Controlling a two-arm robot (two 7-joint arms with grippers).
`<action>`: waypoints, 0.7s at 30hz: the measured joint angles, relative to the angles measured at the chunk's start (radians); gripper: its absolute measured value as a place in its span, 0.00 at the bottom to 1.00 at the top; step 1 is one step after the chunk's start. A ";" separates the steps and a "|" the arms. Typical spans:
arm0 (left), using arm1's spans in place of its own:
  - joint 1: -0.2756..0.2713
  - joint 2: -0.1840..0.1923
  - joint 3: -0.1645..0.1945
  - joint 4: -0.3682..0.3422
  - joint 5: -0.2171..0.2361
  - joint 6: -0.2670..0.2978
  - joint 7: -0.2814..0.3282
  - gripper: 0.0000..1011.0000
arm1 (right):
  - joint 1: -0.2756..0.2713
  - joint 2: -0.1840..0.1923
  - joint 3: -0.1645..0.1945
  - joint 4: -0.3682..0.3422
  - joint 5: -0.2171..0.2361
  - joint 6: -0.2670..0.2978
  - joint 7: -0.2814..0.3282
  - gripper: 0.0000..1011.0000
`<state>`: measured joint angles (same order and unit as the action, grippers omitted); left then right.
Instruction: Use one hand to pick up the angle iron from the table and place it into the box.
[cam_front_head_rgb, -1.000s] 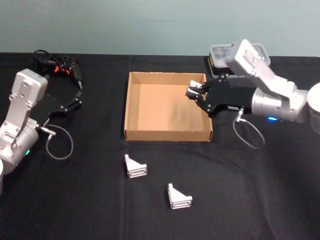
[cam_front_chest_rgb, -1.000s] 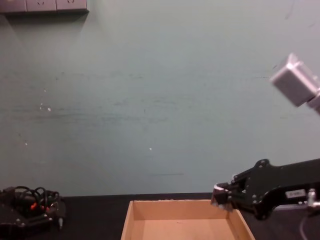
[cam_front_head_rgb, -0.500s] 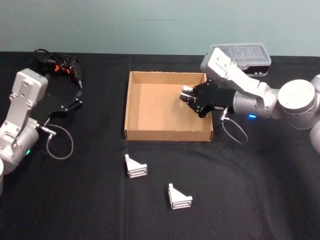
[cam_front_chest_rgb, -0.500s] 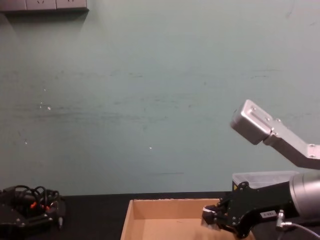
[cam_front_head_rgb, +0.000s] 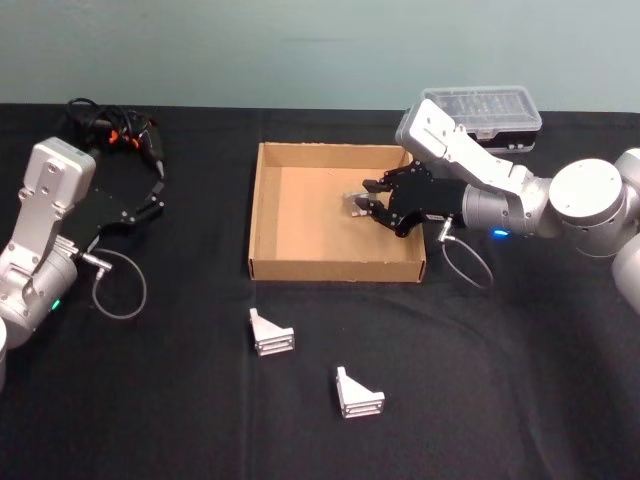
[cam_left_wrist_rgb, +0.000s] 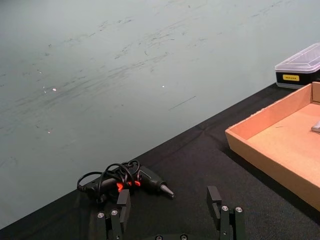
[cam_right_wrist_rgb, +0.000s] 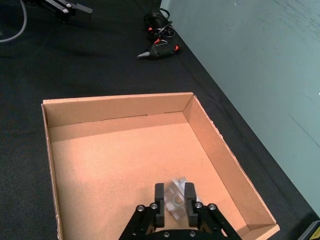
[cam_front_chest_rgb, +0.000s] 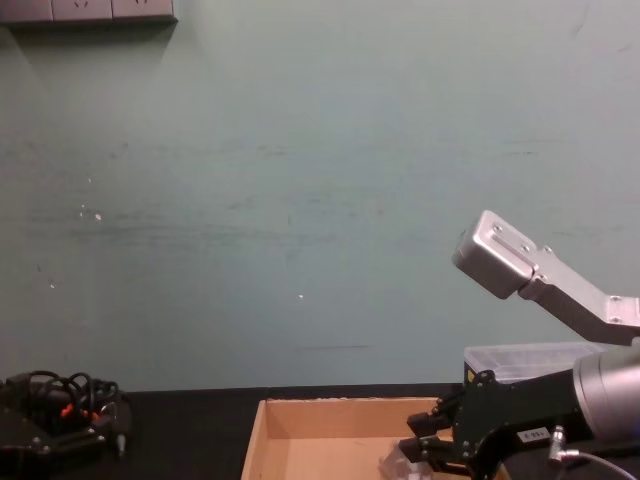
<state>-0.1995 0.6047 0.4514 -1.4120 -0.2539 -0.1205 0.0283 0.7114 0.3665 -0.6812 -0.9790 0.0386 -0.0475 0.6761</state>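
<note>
My right gripper (cam_front_head_rgb: 369, 200) hangs over the right half of the tan cardboard box (cam_front_head_rgb: 255, 215), its fingers open. A silver angle iron (cam_front_head_rgb: 354, 204) shows blurred at the fingertips, just above the box floor; the right wrist view has this angle iron (cam_right_wrist_rgb: 175, 194) between the spread fingers. Two more angle irons (cam_front_head_rgb: 270, 335) (cam_front_head_rgb: 358, 393) lie on the black table (cam_front_head_rgb: 500, 380) in front of the box. My left gripper (cam_front_head_rgb: 150, 195) stays parked at the far left, open and empty.
A small black case with a clear lid (cam_front_head_rgb: 480, 105) stands behind the box's right corner. A black and orange corded tool (cam_front_head_rgb: 115, 130) lies at the back left. A loose cable loop (cam_front_head_rgb: 120, 285) rests beside the left arm.
My right gripper has moved left and lower into the box and its fingers have spread. The angle iron it held now shows blurred at the tips. The left arm has not moved.
</note>
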 joint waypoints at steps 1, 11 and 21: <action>0.000 0.000 0.000 0.000 0.000 0.000 0.000 0.99 | -0.001 0.000 0.001 -0.001 -0.001 0.001 0.000 0.25; 0.000 0.000 0.000 0.000 0.000 0.000 0.000 0.99 | -0.030 0.015 0.033 -0.050 0.003 0.008 -0.008 0.58; 0.000 0.000 0.000 0.000 0.000 0.000 0.000 0.99 | -0.112 0.087 0.103 -0.208 0.059 0.032 -0.029 0.88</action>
<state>-0.1995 0.6047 0.4514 -1.4119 -0.2539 -0.1205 0.0283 0.5991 0.4539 -0.5778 -1.1875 0.0979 -0.0156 0.6469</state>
